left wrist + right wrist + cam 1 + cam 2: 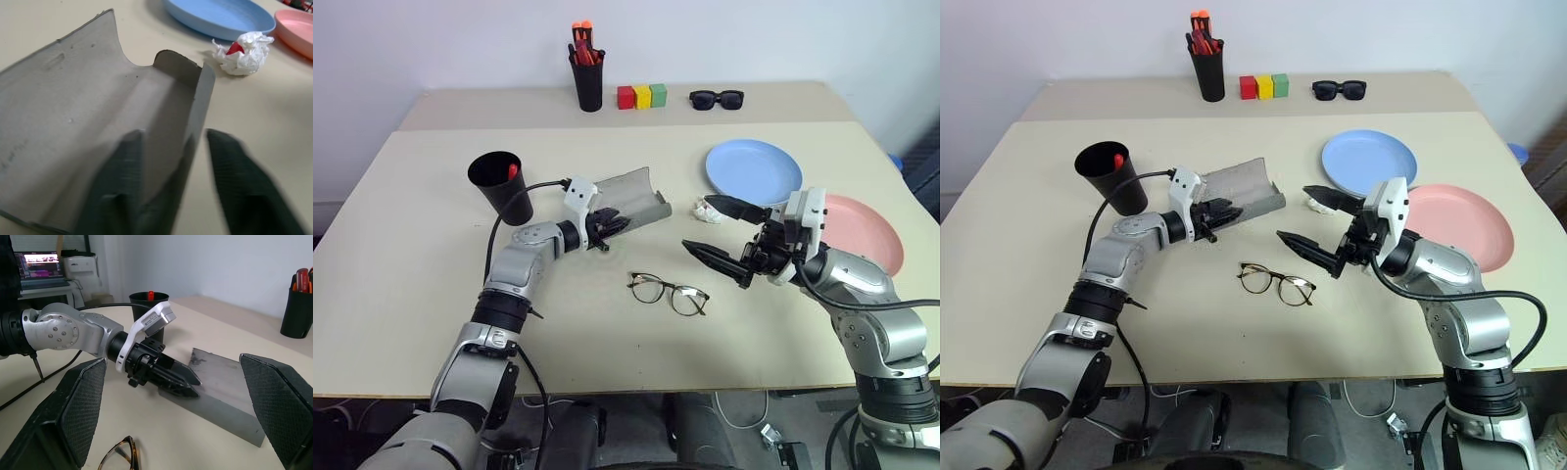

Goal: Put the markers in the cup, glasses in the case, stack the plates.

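The grey case lies open on the table beyond the glasses. My left gripper is partly open around the case's near wall, one finger inside the trough and one outside. The wire-framed glasses rest folded on the table in front of the case. To their right my right gripper hovers open above the table with nothing between its fingers. The wide black cup stands left of the case with a red marker tip showing inside. The blue plate and pink plate lie side by side at the right.
A crumpled white wad with a red bit lies between the case and the blue plate. On the back table stand a black pen pot, three coloured blocks and dark sunglasses. A black cable runs along my left arm.
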`<state>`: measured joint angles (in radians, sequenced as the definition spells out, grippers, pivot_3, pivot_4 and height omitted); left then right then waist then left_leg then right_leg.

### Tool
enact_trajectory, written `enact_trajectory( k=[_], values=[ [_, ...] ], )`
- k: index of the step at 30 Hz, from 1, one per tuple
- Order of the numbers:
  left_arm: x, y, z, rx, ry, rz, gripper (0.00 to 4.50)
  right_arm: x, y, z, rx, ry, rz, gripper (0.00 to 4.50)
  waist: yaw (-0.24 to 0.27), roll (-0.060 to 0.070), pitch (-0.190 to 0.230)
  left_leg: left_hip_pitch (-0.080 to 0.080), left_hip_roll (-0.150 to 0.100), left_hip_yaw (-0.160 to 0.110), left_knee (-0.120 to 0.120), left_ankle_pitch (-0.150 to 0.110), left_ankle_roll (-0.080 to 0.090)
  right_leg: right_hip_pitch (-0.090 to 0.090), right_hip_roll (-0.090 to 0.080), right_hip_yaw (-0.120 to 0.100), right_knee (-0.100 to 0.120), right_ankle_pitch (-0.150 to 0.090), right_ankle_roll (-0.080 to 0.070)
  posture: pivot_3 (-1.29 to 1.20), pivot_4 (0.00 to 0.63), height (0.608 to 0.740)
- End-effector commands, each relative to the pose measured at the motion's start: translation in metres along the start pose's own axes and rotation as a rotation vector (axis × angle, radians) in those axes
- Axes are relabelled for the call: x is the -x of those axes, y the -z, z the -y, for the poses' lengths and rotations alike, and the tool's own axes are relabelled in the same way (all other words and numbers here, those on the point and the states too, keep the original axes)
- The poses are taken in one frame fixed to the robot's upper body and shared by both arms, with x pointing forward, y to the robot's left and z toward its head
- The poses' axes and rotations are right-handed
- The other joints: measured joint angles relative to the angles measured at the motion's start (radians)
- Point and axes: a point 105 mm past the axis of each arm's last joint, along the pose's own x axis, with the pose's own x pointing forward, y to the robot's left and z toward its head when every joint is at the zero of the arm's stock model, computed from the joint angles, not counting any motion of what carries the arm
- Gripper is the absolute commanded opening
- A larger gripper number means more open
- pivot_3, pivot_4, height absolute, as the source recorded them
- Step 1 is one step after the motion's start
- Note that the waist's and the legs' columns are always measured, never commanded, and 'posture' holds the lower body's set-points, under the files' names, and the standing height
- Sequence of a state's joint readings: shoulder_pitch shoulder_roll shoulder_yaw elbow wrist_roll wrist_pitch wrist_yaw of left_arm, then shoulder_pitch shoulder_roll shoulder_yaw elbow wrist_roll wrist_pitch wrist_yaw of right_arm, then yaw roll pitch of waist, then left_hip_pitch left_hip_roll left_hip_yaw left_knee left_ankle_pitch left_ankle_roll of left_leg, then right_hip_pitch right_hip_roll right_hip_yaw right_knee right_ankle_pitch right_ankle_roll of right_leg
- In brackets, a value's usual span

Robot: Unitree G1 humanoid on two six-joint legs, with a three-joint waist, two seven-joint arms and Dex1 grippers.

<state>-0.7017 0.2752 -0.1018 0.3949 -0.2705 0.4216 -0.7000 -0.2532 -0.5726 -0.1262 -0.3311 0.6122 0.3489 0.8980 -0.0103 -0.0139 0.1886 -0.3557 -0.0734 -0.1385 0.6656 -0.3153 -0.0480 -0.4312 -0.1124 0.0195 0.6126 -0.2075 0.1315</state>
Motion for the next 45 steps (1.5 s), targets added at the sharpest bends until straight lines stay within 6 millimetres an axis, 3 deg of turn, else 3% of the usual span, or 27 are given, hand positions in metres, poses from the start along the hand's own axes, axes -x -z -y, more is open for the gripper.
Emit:
enact_trajectory(
  k=[1, 8, 13, 20, 22, 25, 26, 28, 31, 33, 37, 45],
  values=[
    [0.003, -0.009, -0.001, -0.029, 0.008, 0.017, 0.05, -0.001, -0.011, -0.002, 0.049, -0.015, 0.033, 4.47, 0.000, 0.000, 0.000, 0.000, 0.000, 0.000, 0.000, 0.000, 0.000, 0.000, 0.000, 0.000, 0.000, 0.000, 0.000, 0.00, 0.150, 0.740],
    [0.017, -0.023, -0.010, -0.017, 0.037, 0.028, 0.05, -0.001, -0.010, -0.002, 0.051, -0.016, 0.031, 4.47, -0.003, 0.000, 0.000, 0.000, 0.000, 0.000, 0.000, 0.000, 0.000, 0.000, 0.000, 0.000, 0.000, 0.000, 0.000, 0.00, 0.150, 0.740],
    [0.050, -0.025, -0.001, -0.039, 0.287, -0.052, 0.05, 0.000, -0.009, 0.000, 0.051, -0.016, 0.028, 4.47, -0.006, 0.000, 0.000, 0.000, 0.000, 0.000, 0.000, 0.000, 0.000, 0.000, 0.000, 0.000, 0.000, 0.000, 0.000, 0.00, 0.150, 0.740],
    [0.086, -0.021, -0.008, -0.105, 0.492, -0.204, 0.05, -0.001, -0.008, -0.001, 0.052, -0.023, 0.023, 4.47, 0.000, 0.000, 0.000, 0.000, 0.000, 0.000, 0.000, 0.000, 0.000, 0.000, 0.000, 0.000, 0.000, 0.000, 0.000, 0.00, 0.150, 0.740],
    [0.077, -0.029, -0.019, -0.101, 0.421, -0.146, 0.05, 0.000, -0.008, -0.001, 0.052, -0.023, 0.023, 4.47, 0.001, 0.000, 0.000, 0.000, 0.000, 0.000, 0.000, 0.000, 0.000, 0.000, 0.000, 0.000, 0.000, 0.000, 0.000, 0.00, 0.150, 0.740],
    [0.056, -0.056, -0.030, 0.047, 0.297, 0.056, 0.05, 0.001, -0.008, -0.002, 0.051, -0.017, 0.019, 4.47, 0.004, 0.000, 0.000, -0.001, 0.000, -0.001, 0.001, 0.000, 0.001, 0.000, 0.000, -0.001, 0.000, 0.000, 0.000, 0.00, 0.150, 0.740],
    [0.051, -0.059, -0.030, 0.078, 0.281, 0.091, 0.28, 0.002, -0.008, -0.002, 0.050, -0.014, 0.016, 4.47, 0.002, 0.000, 0.000, -0.001, 0.000, -0.001, 0.001, 0.000, 0.001, 0.000, 0.000, -0.001, 0.001, 0.000, 0.000, 0.00, 0.150, 0.740],
    [0.040, -0.060, -0.030, 0.057, 0.212, 0.145, 0.90, 0.003, -0.007, -0.003, 0.049, -0.014, 0.013, 4.47, -0.003, 0.000, 0.000, -0.001, 0.000, -0.001, 0.001, -0.001, 0.001, 0.000, 0.000, -0.001, 0.000, 0.000, 0.000, 0.00, 0.150, 0.740],
    [0.027, -0.062, -0.026, 0.048, 0.136, 0.198, 2.42, 0.003, -0.007, -0.003, 0.048, -0.012, 0.012, 4.47, -0.007, 0.000, 0.000, -0.001, 0.000, 0.000, 0.001, -0.001, 0.002, -0.001, 0.000, 0.000, 0.001, 0.000, 0.000, 0.00, 0.150, 0.740],
    [0.017, -0.044, -0.026, 0.039, 0.090, 0.115, 3.40, 0.003, -0.008, -0.002, 0.048, -0.010, 0.012, 4.47, -0.006, 0.000, 0.000, -0.001, 0.000, 0.001, 0.000, 0.000, 0.001, -0.002, 0.000, 0.000, 0.001, 0.000, 0.000, 0.00, 0.150, 0.740],
    [0.002, -0.027, -0.022, 0.067, 0.056, 0.025, 3.40, 0.001, -0.006, 0.000, 0.047, -0.008, 0.011, 4.47, -0.001, 0.000, 0.000, -0.001, 0.000, 0.001, 0.001, 0.000, 0.001, -0.001, 0.000, 0.000, 0.002, 0.000, 0.000, 0.00, 0.150, 0.740],
    [-0.018, -0.026, 0.009, 0.113, 0.178, 0.001, 3.40, -0.003, -0.006, -0.003, 0.047, -0.011, 0.024, 4.47, -0.003, -0.001, 0.000, -0.001, -0.001, 0.000, 0.001, -0.001, 0.001, -0.001, 0.000, 0.000, 0.001, 0.000, 0.001, 0.00, 0.150, 0.740]
  ],
)
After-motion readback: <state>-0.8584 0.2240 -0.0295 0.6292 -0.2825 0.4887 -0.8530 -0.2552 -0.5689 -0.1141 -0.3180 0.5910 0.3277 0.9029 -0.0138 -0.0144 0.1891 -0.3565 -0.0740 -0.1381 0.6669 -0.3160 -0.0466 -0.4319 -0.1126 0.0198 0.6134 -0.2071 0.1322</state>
